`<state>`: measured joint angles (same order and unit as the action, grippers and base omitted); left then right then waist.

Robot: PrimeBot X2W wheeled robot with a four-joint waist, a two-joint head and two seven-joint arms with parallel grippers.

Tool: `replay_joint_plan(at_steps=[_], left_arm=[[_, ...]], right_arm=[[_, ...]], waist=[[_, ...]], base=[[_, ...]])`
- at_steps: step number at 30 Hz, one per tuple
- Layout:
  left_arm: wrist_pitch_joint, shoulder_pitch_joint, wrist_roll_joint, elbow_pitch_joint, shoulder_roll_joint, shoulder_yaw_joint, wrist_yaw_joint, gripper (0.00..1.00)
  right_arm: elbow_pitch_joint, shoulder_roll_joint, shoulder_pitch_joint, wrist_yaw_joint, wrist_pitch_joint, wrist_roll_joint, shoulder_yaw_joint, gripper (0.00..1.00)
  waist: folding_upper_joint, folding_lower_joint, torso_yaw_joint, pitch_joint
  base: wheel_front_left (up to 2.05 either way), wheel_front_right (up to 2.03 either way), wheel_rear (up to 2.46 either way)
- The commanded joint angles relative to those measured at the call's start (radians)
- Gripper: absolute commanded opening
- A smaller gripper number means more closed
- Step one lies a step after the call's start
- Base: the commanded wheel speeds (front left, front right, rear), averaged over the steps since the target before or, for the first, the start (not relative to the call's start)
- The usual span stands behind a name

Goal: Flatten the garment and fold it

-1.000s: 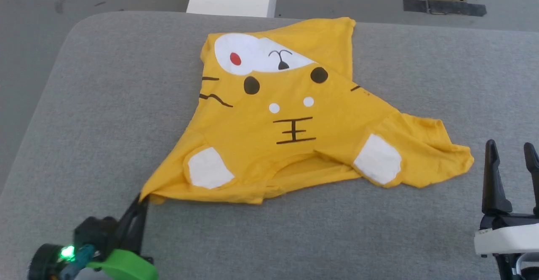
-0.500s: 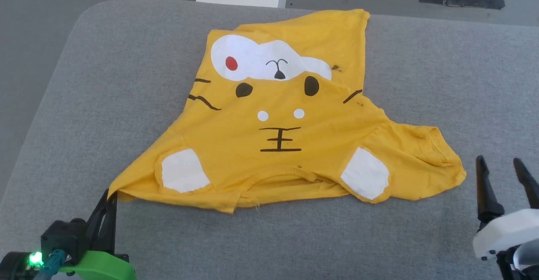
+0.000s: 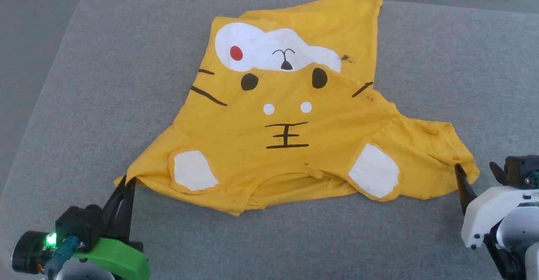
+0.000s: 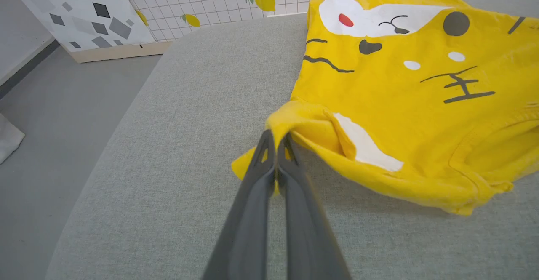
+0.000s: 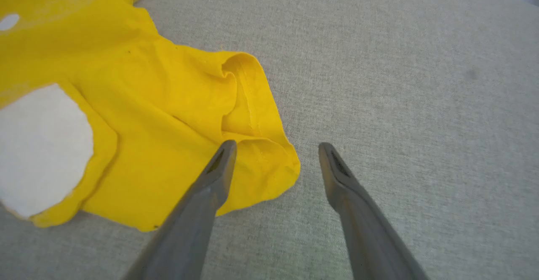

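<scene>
Across the grey padded table (image 3: 105, 82) the garment (image 3: 252, 145) lies spread but rumpled, printed side up, collar toward the robot. At its near left corner the left gripper (image 4: 276, 139) is clamped on a pinch of yellow cloth, fingers pressed together. At the opposite sleeve the right gripper (image 5: 276, 146) has its fingers apart, one tip over the sleeve's edge, the other over bare table.

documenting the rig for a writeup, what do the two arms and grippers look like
The left gripper and right gripper each have two long, tapering dark fingers. Behind the left: a black block, bright green shell, lit green light, teal cable plug. Behind the right: a white shell.
</scene>
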<state>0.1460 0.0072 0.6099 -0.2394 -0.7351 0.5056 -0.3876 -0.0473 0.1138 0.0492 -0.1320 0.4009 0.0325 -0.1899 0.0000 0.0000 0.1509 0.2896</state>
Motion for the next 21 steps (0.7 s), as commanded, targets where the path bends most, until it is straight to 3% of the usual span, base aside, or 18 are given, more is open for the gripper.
replay_joint_plan(at_steps=[1, 9, 10, 11, 12, 13, 18, 21], left_arm=[[-0.002, -0.02, -0.007, 0.003, 0.004, 0.003, 0.007, 0.0], [-0.002, -0.035, -0.001, 0.01, 0.012, 0.011, 0.019, 0.0], [-0.001, -0.036, 0.0, 0.012, 0.012, 0.011, 0.02, 0.0], [0.0, -0.037, 0.001, 0.013, 0.013, 0.01, 0.021, 0.0], [0.001, -0.038, 0.003, 0.014, 0.013, 0.01, 0.023, 0.0], [0.002, -0.04, 0.004, 0.016, 0.014, 0.01, 0.025, 0.0], [0.021, -0.049, 0.019, 0.026, 0.027, 0.007, 0.04, 0.0], [0.064, -0.065, 0.039, 0.024, 0.048, -0.02, 0.058, 0.0]], right_arm=[[0.013, 0.011, 0.022, 0.001, 0.007, -0.003, 0.002, 1.0], [0.078, 0.04, 0.033, 0.001, 0.063, 0.061, 0.021, 1.0], [0.084, 0.034, 0.032, 0.001, 0.079, 0.079, 0.018, 0.85], [0.089, 0.029, 0.031, 0.001, 0.095, 0.096, 0.014, 0.39], [0.09, 0.024, 0.033, 0.001, 0.101, 0.106, 0.007, 0.11], [0.088, 0.019, 0.035, 0.001, 0.102, 0.112, -0.002, 0.0], [0.079, -0.005, 0.048, 0.001, 0.051, 0.117, -0.03, 0.0], [0.051, -0.041, 0.086, 0.001, -0.054, 0.144, -0.055, 0.0]], waist=[[0.0, 0.0, 0.007, 0.008], [0.0, 0.0, 0.015, 0.019], [0.0, 0.0, 0.015, 0.02], [0.0, 0.0, 0.015, 0.02], [0.0, 0.0, 0.015, 0.021], [0.0, 0.0, 0.014, 0.022], [0.0, 0.0, 0.008, 0.014], [0.0, 0.0, -0.012, -0.025]], base=[[0.0, 0.0, 0.0], [0.0, 0.0, 0.0], [0.0, 0.0, 0.0], [0.0, 0.0, 0.0], [0.0, 0.0, 0.0], [0.0, 0.0, 0.0], [0.0, 0.0, 0.0], [0.0, 0.0, 0.0]])
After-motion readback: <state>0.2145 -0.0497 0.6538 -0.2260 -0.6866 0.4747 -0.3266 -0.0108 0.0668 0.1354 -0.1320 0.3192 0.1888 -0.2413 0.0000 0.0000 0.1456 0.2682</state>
